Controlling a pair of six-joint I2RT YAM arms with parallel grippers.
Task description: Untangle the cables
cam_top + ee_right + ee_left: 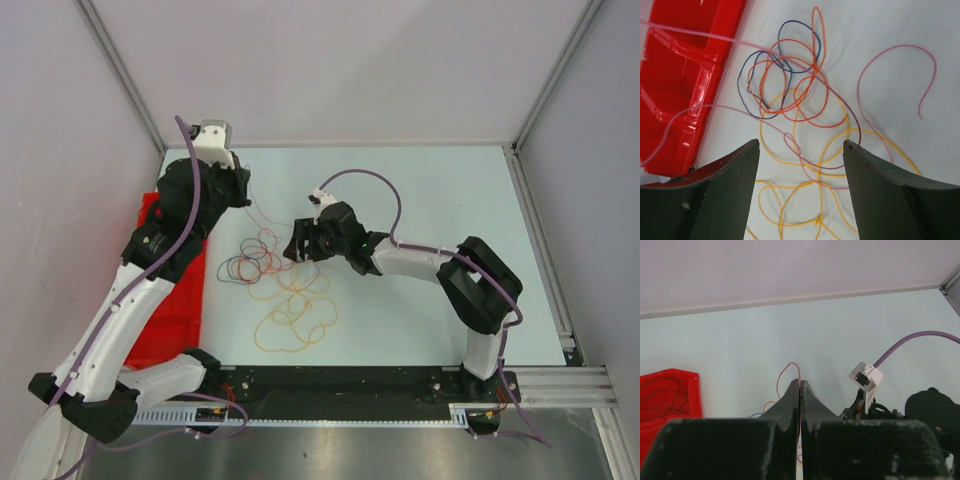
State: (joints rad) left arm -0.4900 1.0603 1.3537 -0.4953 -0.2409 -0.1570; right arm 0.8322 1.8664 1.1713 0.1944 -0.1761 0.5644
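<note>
The cables point(285, 300) lie in a loose tangle of orange, yellow, red and blue-purple loops on the pale table, between the two arms. My left gripper point(243, 192) is raised at the back left. In the left wrist view its jaws point(800, 384) are shut on a thin pink-red cable point(785, 371) that curls out above the tips. My right gripper point(300, 246) hovers over the far edge of the tangle. In the right wrist view it point(802, 146) is open and empty, with the looped cables point(800, 100) below and between its fingers.
A red bin point(170, 300) sits at the table's left edge, beside the tangle; it also shows in the right wrist view point(685, 75) and in the left wrist view point(665, 395), with dark wires inside. Walls enclose the back and sides. The right arm's wrist point(930, 410) is close to the left gripper.
</note>
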